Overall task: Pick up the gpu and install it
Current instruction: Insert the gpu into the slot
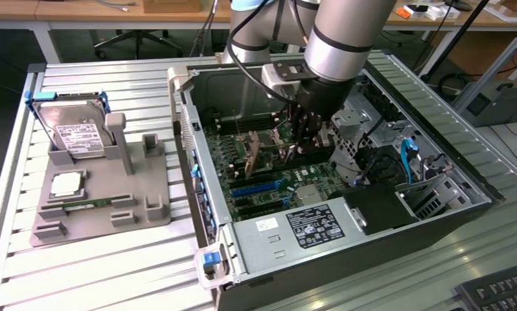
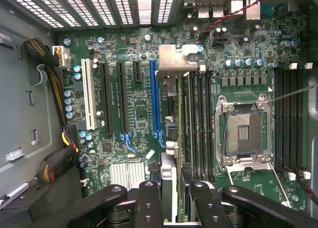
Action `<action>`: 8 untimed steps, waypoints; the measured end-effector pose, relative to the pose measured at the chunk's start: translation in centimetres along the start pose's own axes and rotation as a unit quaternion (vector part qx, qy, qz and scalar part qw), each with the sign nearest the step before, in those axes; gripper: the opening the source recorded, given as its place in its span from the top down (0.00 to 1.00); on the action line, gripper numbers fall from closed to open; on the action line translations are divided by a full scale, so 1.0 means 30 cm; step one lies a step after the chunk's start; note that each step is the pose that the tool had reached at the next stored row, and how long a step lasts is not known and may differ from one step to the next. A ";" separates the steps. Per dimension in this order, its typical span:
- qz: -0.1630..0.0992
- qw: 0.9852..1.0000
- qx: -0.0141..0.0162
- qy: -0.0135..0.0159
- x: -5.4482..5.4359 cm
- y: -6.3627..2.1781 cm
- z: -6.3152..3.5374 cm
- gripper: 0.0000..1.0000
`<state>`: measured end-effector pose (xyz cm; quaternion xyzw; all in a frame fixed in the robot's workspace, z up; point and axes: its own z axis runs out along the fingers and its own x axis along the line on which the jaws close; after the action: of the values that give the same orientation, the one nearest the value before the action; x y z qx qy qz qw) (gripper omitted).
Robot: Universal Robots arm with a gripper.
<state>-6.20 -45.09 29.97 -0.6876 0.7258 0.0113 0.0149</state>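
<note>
The gpu (image 1: 260, 153) stands on edge inside the open computer case (image 1: 198, 188), just above the motherboard, with my gripper (image 1: 300, 150) shut on it from above. In the wrist view the card runs edge-on between my two dark fingers (image 2: 149, 200), and its silvery bracket (image 2: 176, 59) is at the far end by the case's rear wall. My gripper (image 2: 174, 203) holds it just beside the long blue slot (image 2: 155, 101), between that slot and the black memory slots (image 2: 201, 123). Whether the card's lower edge touches the board is hidden.
A grey fixture (image 1: 146, 194) on the exterior view's left holds a hard drive (image 1: 72, 133), a processor chip (image 1: 67, 184) and a memory stick (image 1: 77, 206). Inside the case are the power supply (image 1: 315, 227), cable bundles (image 2: 54, 163), a white slot (image 2: 89, 94) and the empty processor socket (image 2: 243, 133).
</note>
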 end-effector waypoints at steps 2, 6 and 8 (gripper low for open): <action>0.000 1.000 0.000 0.000 0.003 0.000 0.001 0.73; 0.000 1.000 0.000 0.000 0.008 0.000 0.003 0.73; 0.000 1.000 0.000 0.000 0.011 0.000 0.004 0.73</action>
<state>-6.22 -45.41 29.84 -0.6876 0.7259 0.0113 0.0149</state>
